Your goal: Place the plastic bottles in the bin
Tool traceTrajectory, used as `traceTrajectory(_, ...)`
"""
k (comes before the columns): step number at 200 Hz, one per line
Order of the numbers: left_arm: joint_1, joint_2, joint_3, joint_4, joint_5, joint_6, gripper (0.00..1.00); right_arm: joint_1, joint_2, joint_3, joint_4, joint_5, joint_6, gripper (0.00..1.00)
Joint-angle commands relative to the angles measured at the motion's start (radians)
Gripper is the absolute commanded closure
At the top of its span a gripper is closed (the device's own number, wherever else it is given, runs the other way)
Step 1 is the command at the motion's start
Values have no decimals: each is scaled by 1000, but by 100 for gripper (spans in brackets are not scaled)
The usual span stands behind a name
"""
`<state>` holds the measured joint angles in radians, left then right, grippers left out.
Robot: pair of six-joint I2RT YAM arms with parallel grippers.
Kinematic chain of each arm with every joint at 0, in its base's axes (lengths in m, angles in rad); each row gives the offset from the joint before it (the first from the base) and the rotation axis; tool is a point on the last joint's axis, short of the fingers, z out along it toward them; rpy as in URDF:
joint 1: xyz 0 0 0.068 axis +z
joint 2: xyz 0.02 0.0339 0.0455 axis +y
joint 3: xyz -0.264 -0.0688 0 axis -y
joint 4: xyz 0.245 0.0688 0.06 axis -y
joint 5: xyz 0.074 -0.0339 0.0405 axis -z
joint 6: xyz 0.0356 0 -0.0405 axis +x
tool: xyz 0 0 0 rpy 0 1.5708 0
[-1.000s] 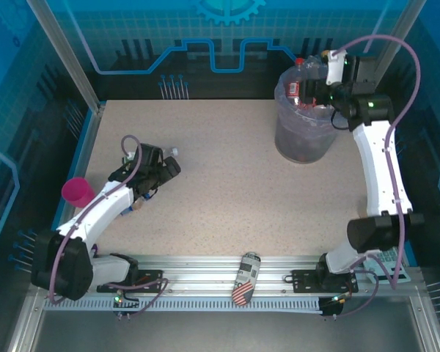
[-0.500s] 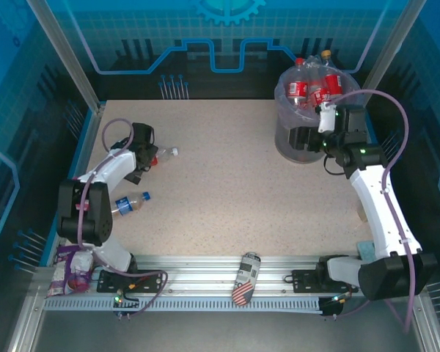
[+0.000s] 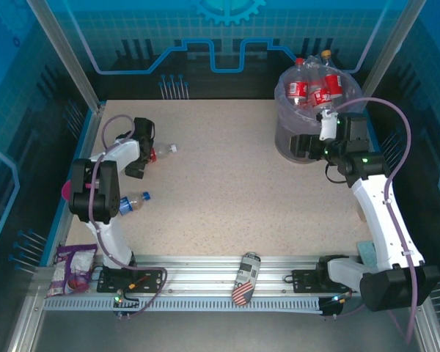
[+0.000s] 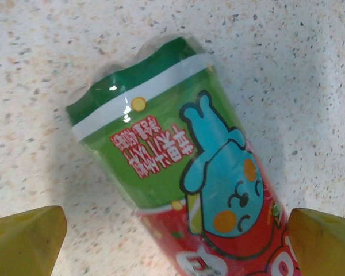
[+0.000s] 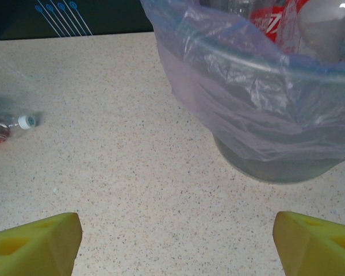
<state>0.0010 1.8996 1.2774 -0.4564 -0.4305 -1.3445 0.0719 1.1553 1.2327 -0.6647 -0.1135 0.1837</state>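
Surface: I am looking down on a speckled beige tabletop, flat and matte.
Room: blue printed walls are closing the table in on the left, rear and right.
Left edge: a pink cup is peeking out behind the left arm, and a snack packet is lying off the near-left corner.
Near edge: a stars-and-stripes can is resting on the aluminium rail between the two bases.
Open room: a broad stretch of tabletop is lying open between the left-hand bottles and the bin.
Left pincer: the left gripper is hanging with its yellow fingertips spread wide, straddling the green-and-red bottle and gripping nothing.
Green-and-red bottle: it is lying on its side at the rear left, long axis running across the table, white cap pointing right toward the centre.
Blue-capped bottle: it is lying on its side nearer me, just beside the left arm and partly hidden by it, cap pointing right.
Bin: it is standing upright at the rear right, lavender bag draping over its rim.
Red-labelled bottles: they are leaning inside the bin, caps up, necks poking above the rim.
Right pincer: the right gripper is hovering just in front of the bin, fingers wide, nothing between them.
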Motion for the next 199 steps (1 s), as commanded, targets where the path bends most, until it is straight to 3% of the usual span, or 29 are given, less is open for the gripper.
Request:
traceTrajectory(1,25,58,33,-3,-9,11,2,9,-20,-31,-16,-18,10,13)
traceTrajectory(28,40,101,67,10,16,48,6,9,-30,-50,-20,-24,18,13)
traceTrajectory(103,40,50,28,15,46,96,32,9,-61,-63,-21,-51,37,13)
traceTrajectory(144,18,-31,-20,58,90,197,34,10,-83,-40,-9,-117,58,13)
traceTrajectory(176,-26,-117,-102,153,198,303,34,11,-111,-36,3,-164,88,13)
traceTrajectory(199,-73,-182,-190,316,377,437,34,9,-130,-30,-14,-151,83,13)
